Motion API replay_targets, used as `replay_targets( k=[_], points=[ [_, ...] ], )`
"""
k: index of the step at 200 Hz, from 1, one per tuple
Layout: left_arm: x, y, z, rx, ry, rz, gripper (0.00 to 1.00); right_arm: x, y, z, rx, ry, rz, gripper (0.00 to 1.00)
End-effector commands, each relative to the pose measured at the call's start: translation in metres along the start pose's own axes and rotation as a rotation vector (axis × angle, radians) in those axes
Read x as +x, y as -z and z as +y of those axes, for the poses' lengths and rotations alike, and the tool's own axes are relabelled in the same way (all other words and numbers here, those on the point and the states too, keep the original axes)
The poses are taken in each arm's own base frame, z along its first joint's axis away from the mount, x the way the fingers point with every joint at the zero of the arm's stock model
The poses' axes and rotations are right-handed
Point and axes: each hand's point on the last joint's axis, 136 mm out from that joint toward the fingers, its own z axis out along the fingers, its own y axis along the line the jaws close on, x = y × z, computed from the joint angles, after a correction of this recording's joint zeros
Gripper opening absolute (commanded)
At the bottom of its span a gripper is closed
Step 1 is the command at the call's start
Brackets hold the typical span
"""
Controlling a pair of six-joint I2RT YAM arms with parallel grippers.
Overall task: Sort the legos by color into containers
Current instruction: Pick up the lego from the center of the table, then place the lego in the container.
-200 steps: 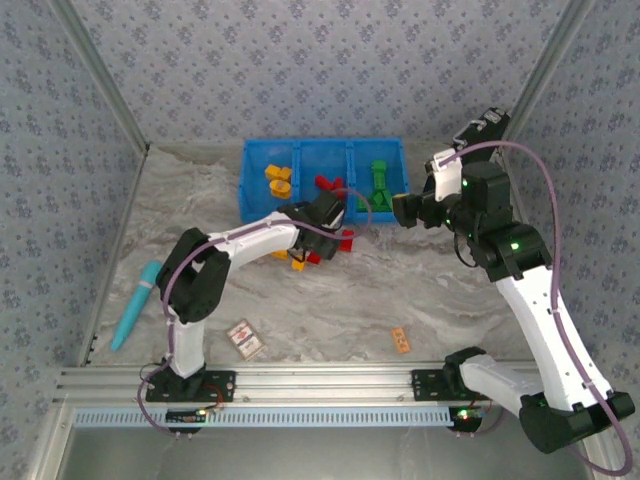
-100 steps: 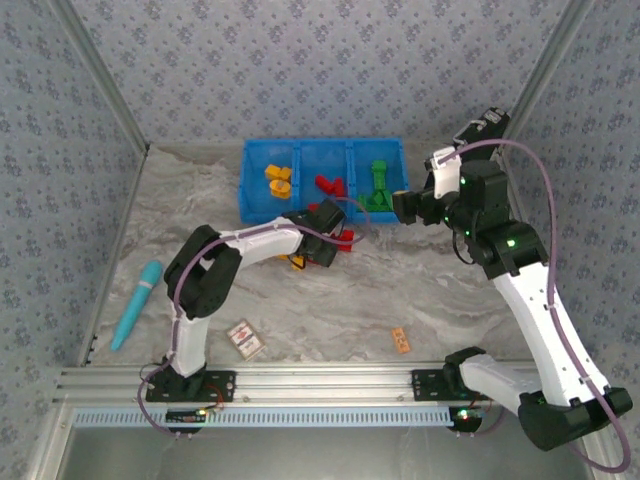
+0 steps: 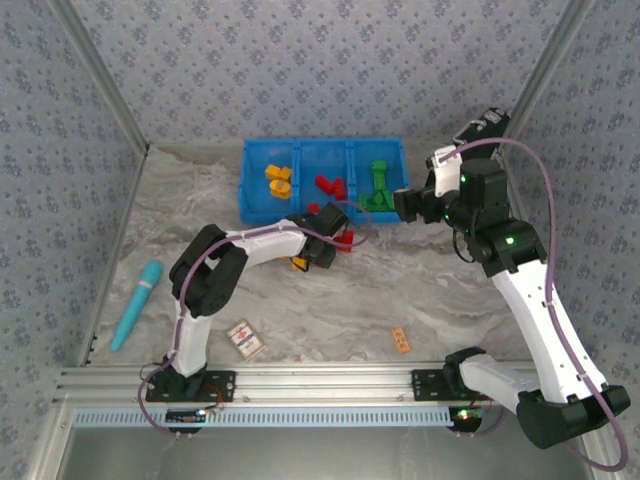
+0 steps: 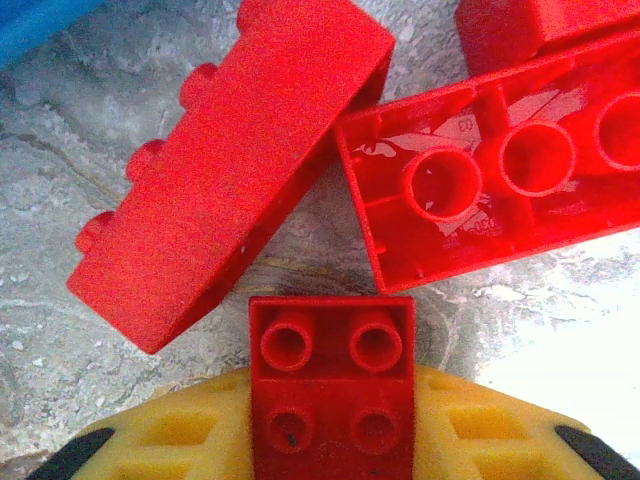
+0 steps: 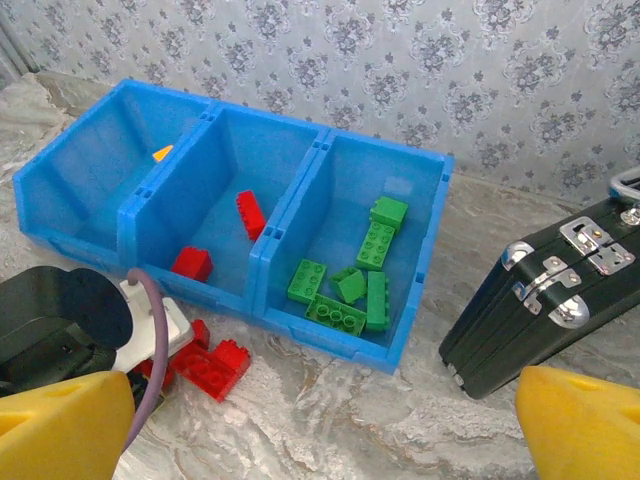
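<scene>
My left gripper (image 3: 325,245) sits low on the table in front of the blue bin (image 3: 322,148), shut on a small red lego (image 4: 330,385) held between its yellow fingers (image 4: 160,440). Two bigger red legos (image 4: 240,170) lie just beyond it, one of them upturned (image 4: 500,170). The containers hold orange-yellow legos (image 3: 278,180) on the left, red legos (image 5: 250,213) in the middle and green legos (image 5: 350,285) on the right. Red legos (image 5: 210,365) lie loose before the bin (image 5: 330,140). An orange lego (image 3: 298,264) lies by the left gripper. My right gripper (image 5: 320,440) hangs open and empty right of the bin (image 3: 400,205).
A black case (image 5: 545,300) stands right of the bin, close to my right arm. A teal stick (image 3: 137,303) lies at the left; a patterned card (image 3: 245,339) and a thin orange tag (image 3: 401,340) lie near the front. Patterned walls close in the back and sides.
The left gripper has come down a little among the red legos and closed on the small red one. The right arm has hardly moved.
</scene>
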Motion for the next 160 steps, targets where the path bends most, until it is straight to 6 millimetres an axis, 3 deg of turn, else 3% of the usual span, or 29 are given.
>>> replay_targets(
  k=[1,36,72,97,120,160],
  points=[
    [0.011,-0.009,0.002,-0.016,0.001,0.045,0.33,-0.001,-0.001,-0.003,0.010,-0.018,-0.008,1.00],
    [-0.003,0.016,0.009,-0.046,0.006,0.010,0.30,0.001,-0.002,-0.003,0.008,-0.021,-0.005,1.00],
    [-0.054,0.067,0.016,-0.078,-0.020,-0.127,0.30,-0.001,-0.002,-0.005,0.010,-0.035,-0.008,1.00],
    [-0.090,0.089,0.027,-0.106,-0.028,-0.211,0.30,-0.002,-0.001,-0.006,0.017,-0.036,-0.001,1.00],
    [-0.119,0.092,0.044,-0.115,0.023,-0.268,0.30,-0.002,-0.001,-0.007,0.018,-0.037,-0.006,1.00],
    [-0.154,0.070,0.058,-0.080,0.082,-0.305,0.31,-0.014,0.009,-0.003,-0.008,-0.046,-0.045,1.00]
  ],
)
